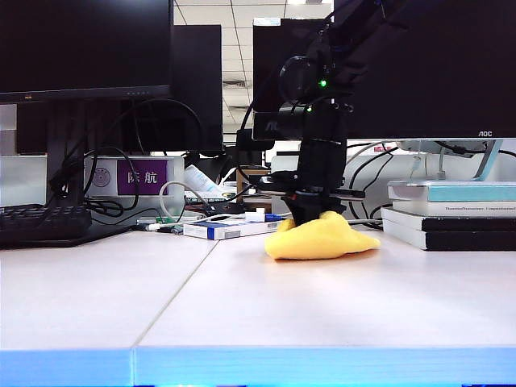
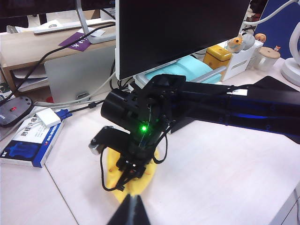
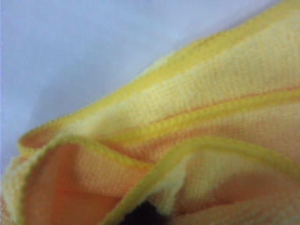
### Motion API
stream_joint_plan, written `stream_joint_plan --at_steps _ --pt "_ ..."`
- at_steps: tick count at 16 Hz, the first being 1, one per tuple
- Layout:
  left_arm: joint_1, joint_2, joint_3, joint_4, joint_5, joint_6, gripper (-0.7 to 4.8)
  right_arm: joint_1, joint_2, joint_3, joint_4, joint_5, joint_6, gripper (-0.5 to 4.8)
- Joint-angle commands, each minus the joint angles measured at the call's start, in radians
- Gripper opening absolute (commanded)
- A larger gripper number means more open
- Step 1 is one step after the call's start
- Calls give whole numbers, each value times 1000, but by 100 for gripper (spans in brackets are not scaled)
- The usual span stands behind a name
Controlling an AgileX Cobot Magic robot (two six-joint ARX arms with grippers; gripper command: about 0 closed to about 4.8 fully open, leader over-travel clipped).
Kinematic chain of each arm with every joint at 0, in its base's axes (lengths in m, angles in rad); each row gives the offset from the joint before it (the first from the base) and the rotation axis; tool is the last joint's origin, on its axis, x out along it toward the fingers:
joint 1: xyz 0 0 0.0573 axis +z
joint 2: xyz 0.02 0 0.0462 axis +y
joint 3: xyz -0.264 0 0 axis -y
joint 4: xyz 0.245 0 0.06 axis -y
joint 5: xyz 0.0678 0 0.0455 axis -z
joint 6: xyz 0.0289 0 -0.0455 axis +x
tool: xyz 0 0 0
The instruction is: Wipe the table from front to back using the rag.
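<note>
a: scanning left to right across the exterior view. black keyboard at the far left of the counter, under a dark monitor. behind it a purple sign and a tangle of cables.

b: and toward the middle?

a: a blue-and-white box lying flat, just left of the rag. the rag sits bunched in a yellow heap on the counter, right of the seam line, well back from the blue front edge.

b: which arm is on it?

a: the right gripper. the arm comes down from above and its tip is pressed into the top of the rag. the right wrist view is filled with yellow folds, hems and pale weave, a strip of counter behind, only a dark bit of the tool at the frame edge.

b: state of its jaws?

a: closed tight, pinching the rag; the cloth hides the tips themselves.

b: further right?

a: a stack of books on the counter, near the rag but not touching it, below a second monitor.

b: the left one?

a: the left gripper shows only in its own wrist view, as a dark closed point. jaws together, holding nothing. it hangs above the counter, apart from the rag, looking at the right arm and the yellow cloth under it.
</note>
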Motion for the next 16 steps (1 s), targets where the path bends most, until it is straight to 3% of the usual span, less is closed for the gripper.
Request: stream_joint_plan --at_steps 1,9,16 --pt "-2 -3 7 9 4 0 -5 19 23 -19 -119 3 -2 -6" --pt "-2 -9 7 9 4 3 -5 66 -9 -90 -186 18 -2 -6" --pt "-2 -14 7 -2 4 3 -5 94 -156 -346 -73 18 2 -6"
